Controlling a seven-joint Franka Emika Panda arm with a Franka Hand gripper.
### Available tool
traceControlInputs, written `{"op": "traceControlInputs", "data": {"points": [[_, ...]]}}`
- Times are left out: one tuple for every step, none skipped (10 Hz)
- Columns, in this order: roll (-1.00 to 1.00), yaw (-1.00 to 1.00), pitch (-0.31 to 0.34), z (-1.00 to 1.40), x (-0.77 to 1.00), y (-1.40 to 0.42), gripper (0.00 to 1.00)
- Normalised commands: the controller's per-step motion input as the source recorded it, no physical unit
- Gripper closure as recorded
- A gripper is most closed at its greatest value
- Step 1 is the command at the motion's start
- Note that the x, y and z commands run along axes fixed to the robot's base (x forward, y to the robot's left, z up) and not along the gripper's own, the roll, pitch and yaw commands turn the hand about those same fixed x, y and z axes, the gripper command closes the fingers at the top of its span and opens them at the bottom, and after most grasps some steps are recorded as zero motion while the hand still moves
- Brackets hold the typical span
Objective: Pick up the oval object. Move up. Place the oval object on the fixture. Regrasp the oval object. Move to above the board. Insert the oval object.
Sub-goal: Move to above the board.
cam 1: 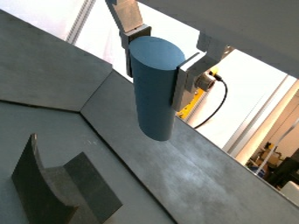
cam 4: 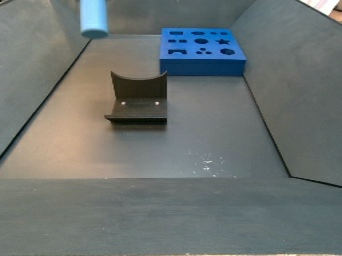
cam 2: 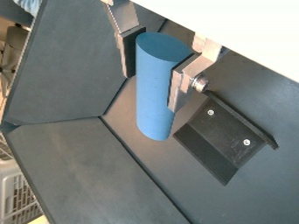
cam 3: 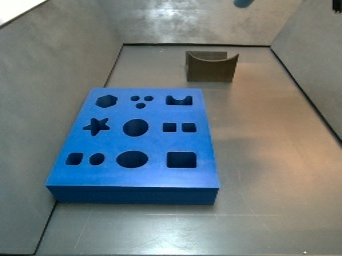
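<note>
gripper (cam 1: 156,54) high above floor, jaws clamped on oval object (cam 1: 153,92), peg hanging below jaws. smooth, rigid, likely light, slippery; grip upper flanks. fixture (cam 2: 225,140) well below jaws.

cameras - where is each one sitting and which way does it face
Wrist view: on the arm, looks along the pincer shut on the oval object, fixture below; silver fingers show.
Wrist view: same mount, opposite side; pincer, fixture.
Side view: high, beyond the board, facing the fixture; only the peg's tip shows.
Side view: behind the fixture, facing the board; peg end, no arm.
All four share the fixture.
</note>
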Motion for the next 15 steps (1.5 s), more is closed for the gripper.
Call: {"op": "traceControlInputs", "data": {"points": [[-1.0, -0.11, -0.042, 0.51, -0.98, -1.0, 1.0], [-1.0, -0.11, -0.047, 0.51, -0.98, -1.0, 1.0], [-1.0, -0.11, -0.096, 0.48, -1.0, -0.9, 1.0], [-1.0, -0.1, -0.11, 0.47, -1.0, -0.89, 1.0], [-1.0, -0.1, -0.136, 0.46, -1.0, -0.84, 1.0], [-1.0, -0.1, -0.149, 0.45, -1.0, -0.8, 1.0], [-1.0, -0.11, -0.166, 0.44, -1.0, -0.75, 1.0], [-1.0, -0.11, -0.18, 0.42, -1.0, -0.7, 1.0], [-1.0, -0.11, -0.208, 0.38, -0.96, -0.58, 1.0], [-1.0, -0.11, -0.234, 0.26, -0.72, -0.37, 1.0], [-1.0, -0.11, -0.269, 0.12, -0.44, -0.13, 1.0], [-0.86, -0.09, -0.242, 0.06, -0.3, -0.04, 1.0], [-0.7, -0.07, -0.211, 0.05, -0.24, -0.02, 1.0], [-0.43, -0.04, -0.14, 0.03, -0.15, -0.01, 1.0], [-0.28, -0.03, -0.094, 0.01, -0.1, 0.0, 1.0]]}}
